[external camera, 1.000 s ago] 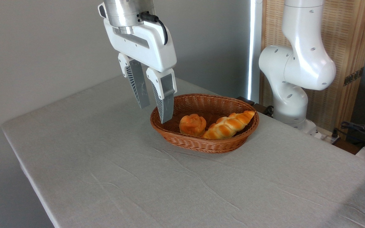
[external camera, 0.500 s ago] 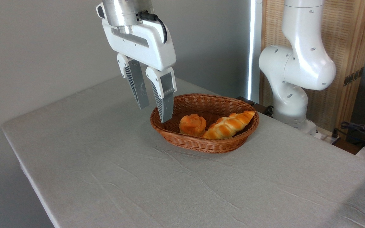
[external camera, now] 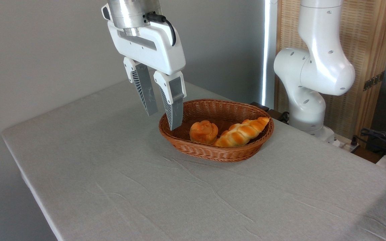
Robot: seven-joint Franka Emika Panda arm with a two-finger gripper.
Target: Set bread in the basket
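Camera view: bread [external camera: 241,132] lies in the basket [external camera: 213,153], my claw [external camera: 163,120] hangs empty at the upper left of it.

My two grey fingers [external camera: 174,112] stand apart with nothing between them, tips pointing down over the basket's left rim, above the weave and clear of both loaves. The braided loaf rests slantwise in the basket's right half, its far tip leaning on the back rim, its near end touching the small round bun [external camera: 203,131] at centre. The basket sits on the grey-clothed counter [external camera: 129,187], middle of frame; my white arm base [external camera: 308,90] stands at right.
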